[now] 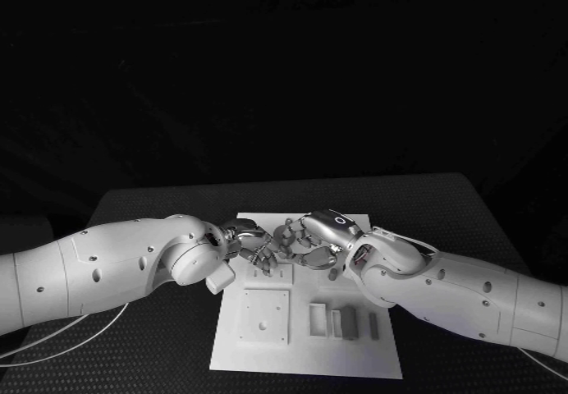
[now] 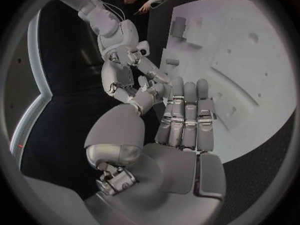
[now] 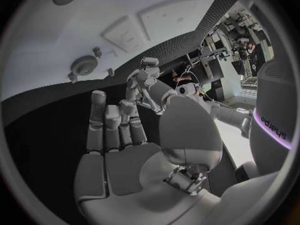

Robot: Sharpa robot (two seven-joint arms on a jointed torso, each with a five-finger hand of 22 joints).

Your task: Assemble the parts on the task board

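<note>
Both hands meet fingertip to fingertip over the far half of the white task board [image 1: 305,349]. My left hand [image 1: 246,240] comes in from the left and my right hand [image 1: 315,236] from the right. In the left wrist view my left hand [image 2: 181,135] has straight fingers, a raised thumb and an empty palm, and the right hand [image 2: 128,67] reaches towards its thumb tip. My right hand [image 3: 119,135] likewise lies flat and empty in its own view, with the left hand [image 3: 145,80] beyond its fingertips. I see no part between any fingers.
On the near half of the board lie a square plate [image 1: 264,316] and four upright narrow pieces [image 1: 343,322] in a row. A round piece [image 3: 83,65] and raised square shapes [image 3: 125,32] sit on the board. Black table [image 1: 154,205] surrounds it.
</note>
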